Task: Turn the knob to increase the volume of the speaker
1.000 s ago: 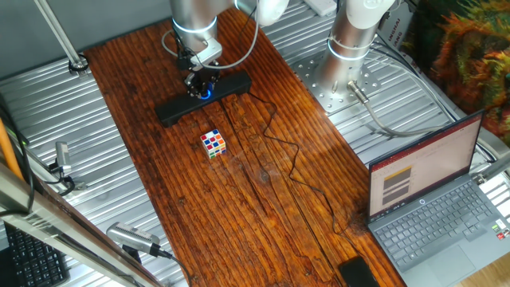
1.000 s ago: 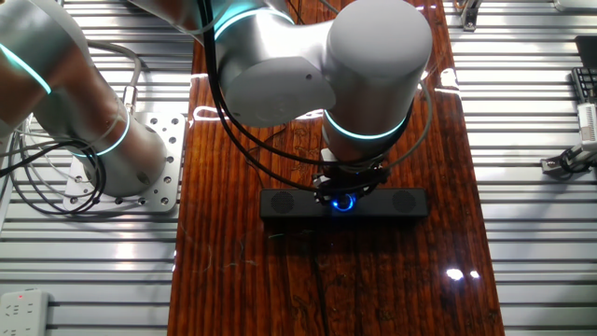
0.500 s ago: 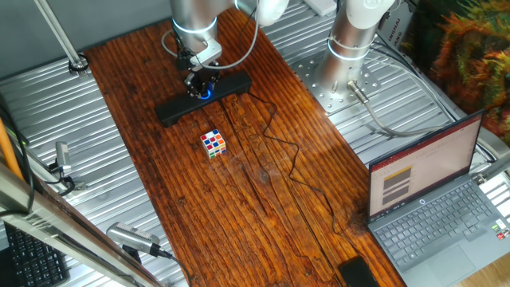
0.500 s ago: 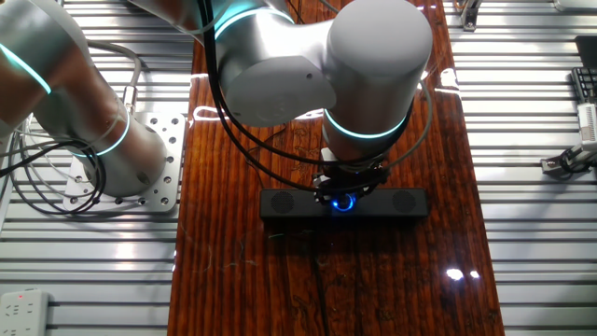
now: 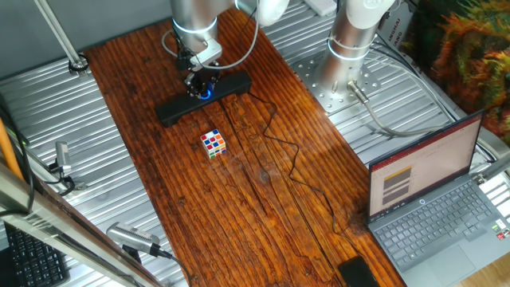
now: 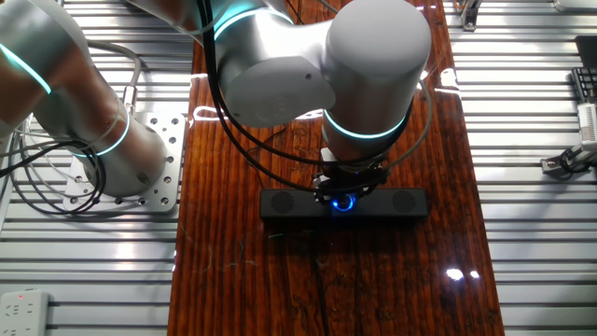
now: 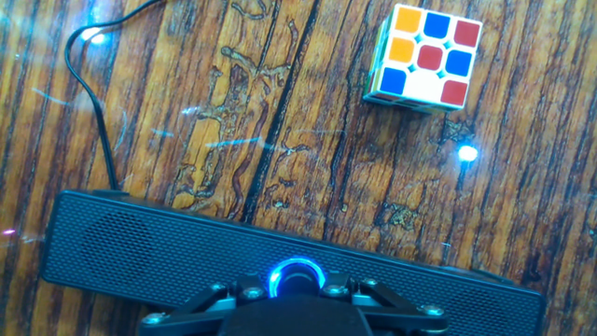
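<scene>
The speaker (image 5: 179, 108) is a long black bar lying across the wooden table, and the other fixed view shows the speaker (image 6: 289, 203) below the arm's wrist. Its knob (image 7: 297, 278) glows with a blue ring at the middle of the speaker (image 7: 140, 243). The gripper (image 7: 298, 286) points straight down onto it, with one finger tight against each side of the knob. From the fixed views, the gripper (image 5: 203, 86) (image 6: 343, 194) covers most of the knob (image 5: 205, 93) (image 6: 344, 202), leaving only the blue glow visible.
A multicoloured puzzle cube (image 5: 213, 143) (image 7: 426, 56) sits just in front of the speaker. The speaker's thin black cable (image 5: 279, 147) (image 7: 89, 93) snakes toward the near edge. An open laptop (image 5: 434, 199) stands at the right, and the arm's base (image 5: 351, 40) is behind on the metal bench.
</scene>
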`<state>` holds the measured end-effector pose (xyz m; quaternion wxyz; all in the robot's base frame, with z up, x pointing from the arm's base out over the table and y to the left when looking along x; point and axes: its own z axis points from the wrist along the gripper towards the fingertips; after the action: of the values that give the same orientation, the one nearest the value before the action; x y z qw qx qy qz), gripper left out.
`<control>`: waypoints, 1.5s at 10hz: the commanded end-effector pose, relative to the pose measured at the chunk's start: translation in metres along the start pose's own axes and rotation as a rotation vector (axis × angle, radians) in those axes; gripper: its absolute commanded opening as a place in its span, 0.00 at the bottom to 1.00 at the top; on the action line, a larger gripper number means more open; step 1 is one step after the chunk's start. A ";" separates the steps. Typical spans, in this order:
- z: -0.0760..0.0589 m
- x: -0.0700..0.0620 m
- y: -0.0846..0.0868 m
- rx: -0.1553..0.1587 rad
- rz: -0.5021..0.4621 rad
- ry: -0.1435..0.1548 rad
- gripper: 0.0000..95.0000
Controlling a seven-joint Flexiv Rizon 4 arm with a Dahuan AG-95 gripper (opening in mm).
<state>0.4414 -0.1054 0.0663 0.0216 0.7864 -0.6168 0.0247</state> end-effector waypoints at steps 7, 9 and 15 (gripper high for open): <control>0.000 0.001 0.000 0.009 0.021 0.000 0.00; 0.000 0.001 0.000 0.005 0.026 0.003 0.00; -0.001 0.001 -0.001 0.002 0.087 0.001 0.00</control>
<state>0.4423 -0.1063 0.0672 0.0198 0.7585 -0.6508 0.0258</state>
